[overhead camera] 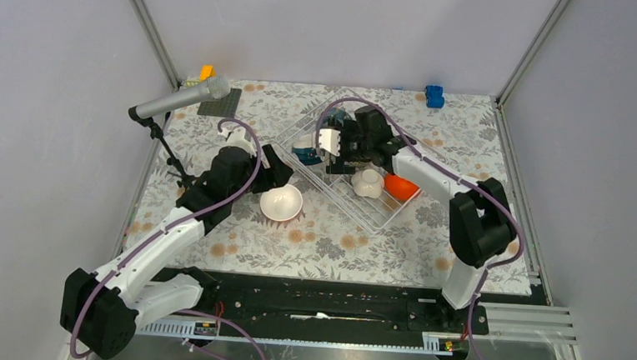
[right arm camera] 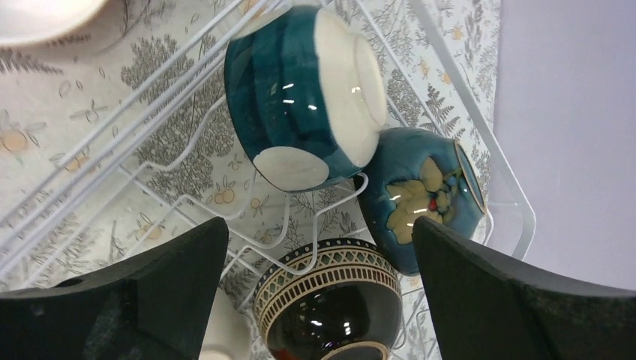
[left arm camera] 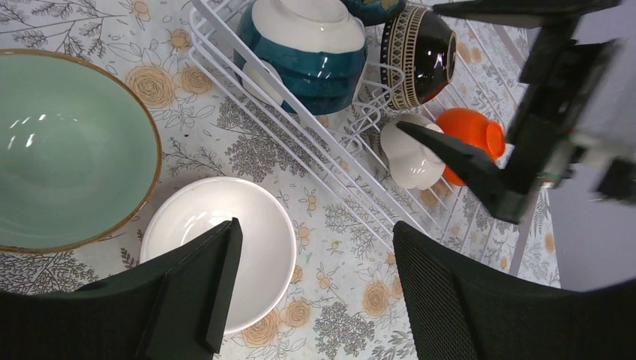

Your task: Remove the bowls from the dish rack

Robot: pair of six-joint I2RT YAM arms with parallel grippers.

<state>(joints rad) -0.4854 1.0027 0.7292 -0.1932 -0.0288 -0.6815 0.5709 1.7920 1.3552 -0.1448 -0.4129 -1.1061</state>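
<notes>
The white wire dish rack (overhead camera: 397,211) stands at mid-table. In it are a teal-and-white bowl (right arm camera: 307,97), a blue flowered bowl (right arm camera: 424,195), a dark brown patterned bowl (right arm camera: 337,300), a cream bowl (overhead camera: 368,183) and an orange bowl (overhead camera: 401,187). My right gripper (right arm camera: 319,232) is open above the rack, with its fingers on either side of the dark brown bowl and not touching it. A white bowl (left arm camera: 255,225) and a pale green bowl (left arm camera: 67,150) stand upright on the cloth, left of the rack. My left gripper (left arm camera: 316,225) is open and empty, with one finger over the white bowl.
A microphone on a stand (overhead camera: 182,101) leans over the far left. A dark grey plate (overhead camera: 220,103) and a yellow block (overhead camera: 206,71) lie behind it. A blue block (overhead camera: 434,96) sits at the far edge. The right arm (left arm camera: 525,150) shows in the left wrist view.
</notes>
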